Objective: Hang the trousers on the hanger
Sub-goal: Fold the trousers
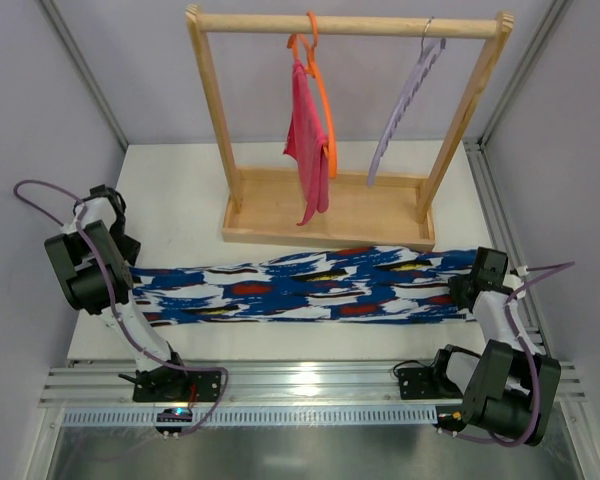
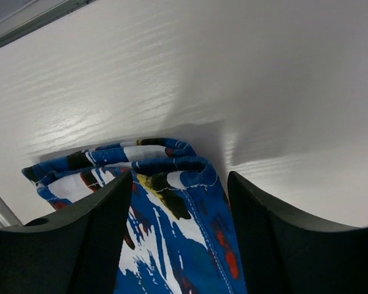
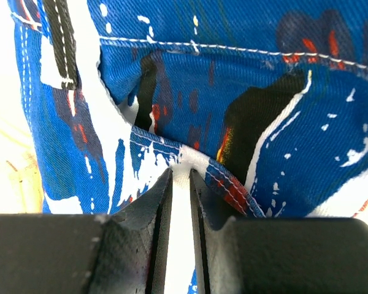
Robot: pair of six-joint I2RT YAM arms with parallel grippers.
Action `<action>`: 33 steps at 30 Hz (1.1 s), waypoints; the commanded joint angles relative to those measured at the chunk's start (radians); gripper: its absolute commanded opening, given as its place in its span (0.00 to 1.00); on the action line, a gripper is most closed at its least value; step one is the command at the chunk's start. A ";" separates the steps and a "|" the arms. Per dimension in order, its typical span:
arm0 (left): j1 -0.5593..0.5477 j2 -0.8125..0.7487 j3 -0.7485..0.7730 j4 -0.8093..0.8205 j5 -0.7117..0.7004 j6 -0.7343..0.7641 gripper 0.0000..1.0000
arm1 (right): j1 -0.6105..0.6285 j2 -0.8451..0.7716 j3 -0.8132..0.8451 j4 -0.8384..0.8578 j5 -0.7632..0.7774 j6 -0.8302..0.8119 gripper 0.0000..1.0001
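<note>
The right claw (image 3: pixel 181 179) pinches the trousers (image 1: pixel 300 285); the left claw (image 2: pixel 180 182) stands open astride them. Judged step: garment laid out before the rack (image 1: pixel 330 218). Next needs a second grip, then a lift to the hanger (image 1: pixel 405 105).

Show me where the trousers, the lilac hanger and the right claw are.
trousers (image 1: pixel 310 285): top view, middle of the spread cloth.
lilac hanger (image 1: pixel 404 112): top view, middle of its wavy bar.
right claw (image 3: pixel 180 180): right wrist view, between its fingertips, shut on cloth.
</note>
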 commanded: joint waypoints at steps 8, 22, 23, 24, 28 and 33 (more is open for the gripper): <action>0.005 0.049 0.006 0.035 -0.023 0.049 0.01 | -0.014 -0.017 -0.039 -0.050 0.146 -0.041 0.21; 0.025 0.101 0.071 0.040 -0.149 0.090 0.01 | -0.017 -0.038 -0.030 -0.175 0.296 0.015 0.18; 0.027 0.105 0.079 0.029 -0.161 0.083 0.01 | -0.016 -0.046 -0.030 -0.184 0.296 0.029 0.19; 0.027 0.107 0.082 0.023 -0.161 0.081 0.00 | -0.017 -0.052 -0.031 -0.187 0.293 0.028 0.19; 0.031 0.105 0.097 -0.014 -0.226 0.045 0.01 | -0.017 -0.087 -0.033 -0.201 0.313 0.031 0.18; 0.045 0.099 0.120 0.029 -0.123 0.067 0.01 | -0.017 -0.109 -0.019 -0.213 0.325 0.008 0.18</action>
